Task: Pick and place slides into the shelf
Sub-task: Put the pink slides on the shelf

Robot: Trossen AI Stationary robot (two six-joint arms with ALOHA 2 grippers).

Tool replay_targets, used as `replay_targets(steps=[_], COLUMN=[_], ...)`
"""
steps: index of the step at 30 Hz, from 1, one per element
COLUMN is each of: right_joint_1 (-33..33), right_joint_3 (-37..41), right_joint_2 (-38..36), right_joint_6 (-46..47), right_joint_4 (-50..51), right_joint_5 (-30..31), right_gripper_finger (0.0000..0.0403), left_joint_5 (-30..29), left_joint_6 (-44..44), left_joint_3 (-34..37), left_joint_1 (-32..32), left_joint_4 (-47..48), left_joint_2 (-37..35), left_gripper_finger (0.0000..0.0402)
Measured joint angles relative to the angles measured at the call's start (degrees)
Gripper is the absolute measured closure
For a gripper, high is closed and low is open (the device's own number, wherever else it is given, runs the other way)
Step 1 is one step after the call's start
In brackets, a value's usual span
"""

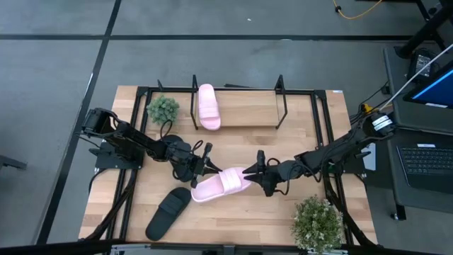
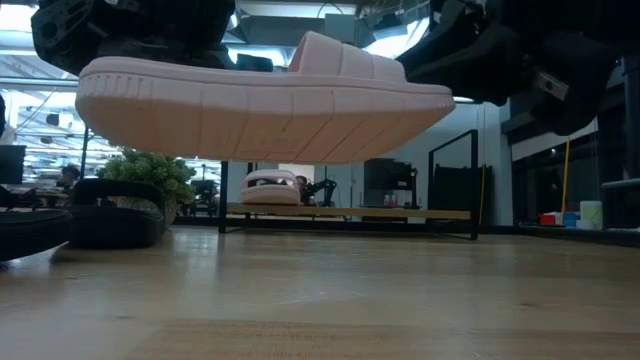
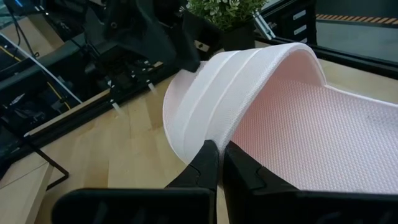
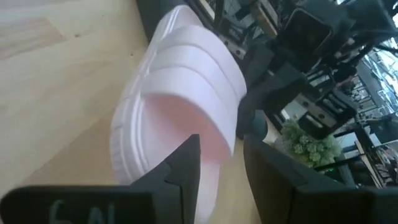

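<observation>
Holding a pale pink foam slide sandal (image 1: 221, 185) aloft in my left hand, I find its long axis running left to right. My left hand (image 1: 207, 168) is clamped on the heel edge; my right hand (image 1: 253, 172) nears the toe end. The wire-framed wooden shelf (image 1: 248, 117) lies beyond, across the light wooden worktop (image 1: 269, 212), bearing one pink slide (image 1: 207, 106).

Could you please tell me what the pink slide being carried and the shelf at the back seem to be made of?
The pink slide looks like soft moulded foam or rubber, matte: its footbed has a fine dimpled texture, its strap broad ridges and its sole pressed grooves. The shelf seems a light wooden board, smooth and pale, in a thin black frame, probably metal wire or rod.
</observation>
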State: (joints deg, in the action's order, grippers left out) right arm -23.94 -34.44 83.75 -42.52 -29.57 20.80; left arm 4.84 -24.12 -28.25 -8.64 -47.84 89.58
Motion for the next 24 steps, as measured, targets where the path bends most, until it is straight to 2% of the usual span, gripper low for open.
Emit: replay_targets(steps=[11,19,24], right_joint_1=[0.0,0.0,-0.2], right_joint_3=[-6.5,-8.0,-8.0], right_joint_2=[7.7,8.9,8.9], right_joint_6=[-3.2,-3.1,-3.0], right_joint_4=[1.3,1.7,1.7], right_joint_5=[-1.4,-1.4,-1.4], right_gripper_finger=[0.0279,0.0280,0.0311], left_joint_5=[1.2,1.3,1.2], left_joint_6=[0.0,0.1,0.1], left_joint_3=[0.0,0.0,0.0], left_joint_1=[0.0,-0.1,0.0], left_joint_4=[-0.5,-0.7,-0.8], left_joint_2=[0.0,0.0,0.0], left_gripper_finger=[0.0401,0.0401,0.0401])
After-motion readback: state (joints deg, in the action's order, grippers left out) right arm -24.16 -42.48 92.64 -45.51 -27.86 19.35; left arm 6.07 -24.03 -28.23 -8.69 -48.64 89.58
